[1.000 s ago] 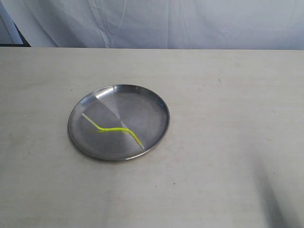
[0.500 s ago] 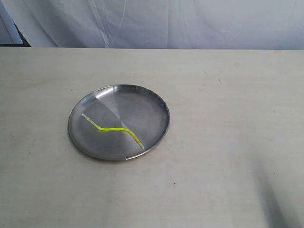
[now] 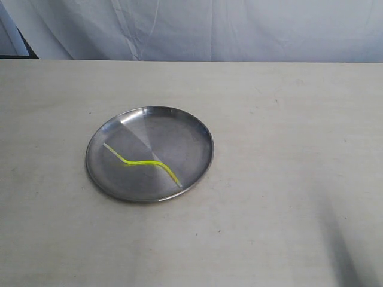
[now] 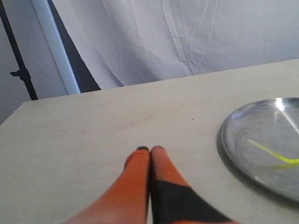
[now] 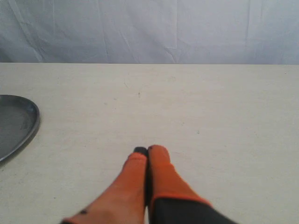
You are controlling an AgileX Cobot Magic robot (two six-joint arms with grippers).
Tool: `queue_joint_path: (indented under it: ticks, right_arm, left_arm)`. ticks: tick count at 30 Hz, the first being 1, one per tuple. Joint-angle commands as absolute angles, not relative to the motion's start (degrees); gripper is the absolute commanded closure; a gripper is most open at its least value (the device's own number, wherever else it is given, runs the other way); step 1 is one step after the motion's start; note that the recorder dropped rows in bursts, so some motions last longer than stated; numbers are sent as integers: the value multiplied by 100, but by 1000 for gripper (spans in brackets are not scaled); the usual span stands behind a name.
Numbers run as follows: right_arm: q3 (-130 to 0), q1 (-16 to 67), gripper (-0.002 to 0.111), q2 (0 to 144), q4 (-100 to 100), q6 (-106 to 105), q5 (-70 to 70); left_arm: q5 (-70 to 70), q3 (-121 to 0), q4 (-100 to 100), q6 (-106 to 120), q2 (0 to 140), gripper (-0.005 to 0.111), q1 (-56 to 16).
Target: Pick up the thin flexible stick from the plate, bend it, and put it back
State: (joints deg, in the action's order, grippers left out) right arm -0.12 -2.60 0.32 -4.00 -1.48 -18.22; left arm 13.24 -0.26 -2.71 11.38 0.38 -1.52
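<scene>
The shiny steel plate (image 3: 114,179) rests left of centre on the pale table. On it lies the thin yellow-green stick (image 3: 141,162), bent into a wave with whitish ends. Neither arm shows in the exterior view. In the left wrist view my left gripper (image 4: 150,149) is shut with nothing in it, hovering over bare table beside the plate (image 4: 233,154), where one end of the stick (image 4: 271,152) shows. My right gripper (image 5: 146,150) is also shut and empty, over bare table, with only the plate's rim (image 5: 32,126) at the picture's edge.
A white cloth backdrop (image 3: 239,30) hangs behind the table's far edge. A dark stand pole (image 4: 16,51) rises beyond the table corner in the left wrist view. A faint shadow falls on the table (image 3: 350,251) at the near right.
</scene>
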Motion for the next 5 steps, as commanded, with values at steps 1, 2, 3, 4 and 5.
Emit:
queue_joint_path:
  ticks: [1, 2, 3, 4, 5]
  right_arm:
    - [0, -285, 109, 0, -374, -153, -1765]
    - [0, -285, 109, 0, -374, -153, -1765]
    - [0, -285, 109, 0, -374, -153, -1765]
    - [0, -285, 109, 0, -374, -153, -1765]
    - [0, -285, 109, 0, -374, -153, -1765]
  left_arm:
    - [1235, 0, -291, 1112, 0, 107, -187]
    - [1235, 0, -291, 1112, 0, 107, -187]
    - [1235, 0, -291, 1112, 0, 107, -187]
    - [1235, 0, -291, 1112, 0, 107, -187]
    - [1235, 0, -291, 1112, 0, 107, -187]
